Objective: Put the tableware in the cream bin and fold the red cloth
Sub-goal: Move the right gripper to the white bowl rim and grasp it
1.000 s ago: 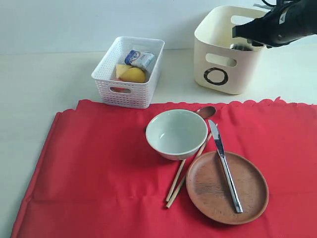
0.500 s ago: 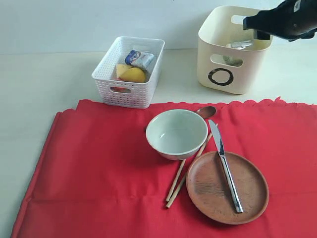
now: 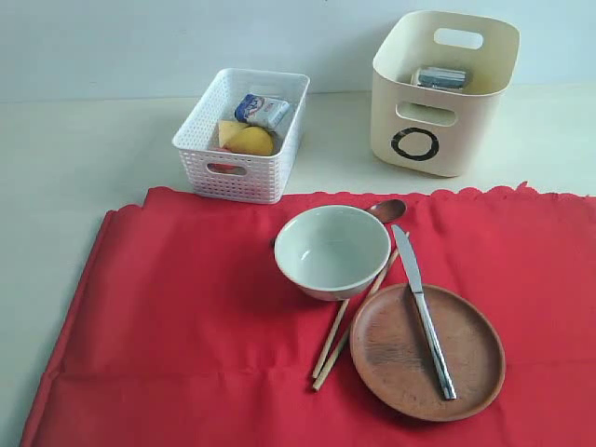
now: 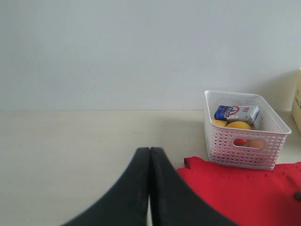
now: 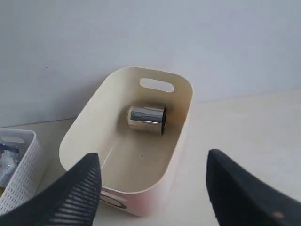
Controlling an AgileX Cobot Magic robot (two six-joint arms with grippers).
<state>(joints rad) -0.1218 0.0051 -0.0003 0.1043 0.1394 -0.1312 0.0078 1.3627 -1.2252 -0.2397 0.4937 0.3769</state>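
Observation:
The steel cup (image 3: 440, 78) (image 5: 146, 119) lies on its side inside the cream bin (image 3: 438, 140) (image 5: 177, 155). My right gripper (image 5: 153, 160) hangs open and empty above the bin; it is out of the exterior view. On the red cloth (image 3: 186, 326) (image 4: 244, 188) stand the pale bowl (image 3: 331, 250) and the brown clay plate (image 3: 426, 351), with the steel knife (image 3: 424, 312) across the plate. The wooden spoon (image 3: 386, 209) and the chopsticks (image 3: 343, 337) lie beside the bowl. My left gripper (image 4: 149, 150) is shut on nothing, held well above the table.
A white perforated basket (image 3: 240, 168) (image 4: 244, 146) holding a lemon (image 3: 250, 141) and a small milk carton (image 3: 262, 110) stands at the back left, just beyond the cloth's edge. A pale wall rises behind the table.
The right arm was over the cream bin and has pulled up and away, out of the exterior view. The steel cup now lies free in the bin, which shifted slightly.

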